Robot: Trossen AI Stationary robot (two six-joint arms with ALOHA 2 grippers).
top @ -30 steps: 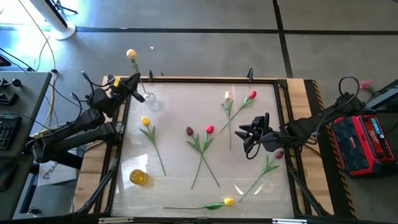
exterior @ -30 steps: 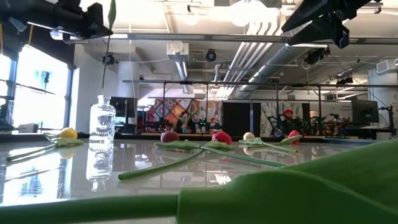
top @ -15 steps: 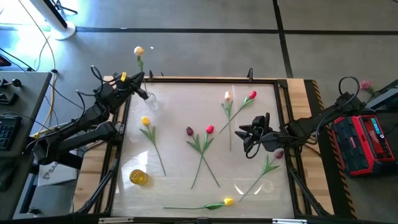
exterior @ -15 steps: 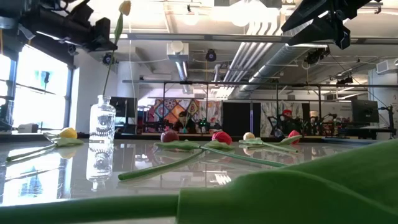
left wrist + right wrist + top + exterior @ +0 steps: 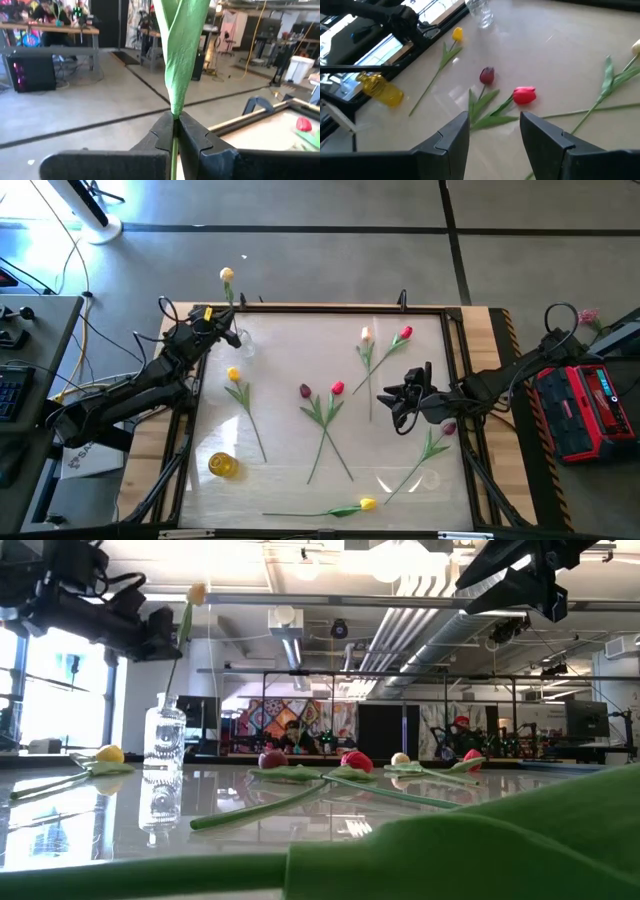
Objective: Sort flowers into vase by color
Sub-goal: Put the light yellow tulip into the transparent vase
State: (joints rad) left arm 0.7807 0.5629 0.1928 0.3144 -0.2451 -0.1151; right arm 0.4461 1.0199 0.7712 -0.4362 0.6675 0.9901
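I see no readable writing or brand anywhere. My left claw [image 5: 176, 131] is pinched on a yellow tulip's stem [image 5: 227, 277], held upright over the clear vase [image 5: 164, 732] at the desk's [image 5: 300, 350] far left corner. My right claw [image 5: 492, 131] hovers part open over the remaining flowers [image 5: 328, 400], holding nothing.
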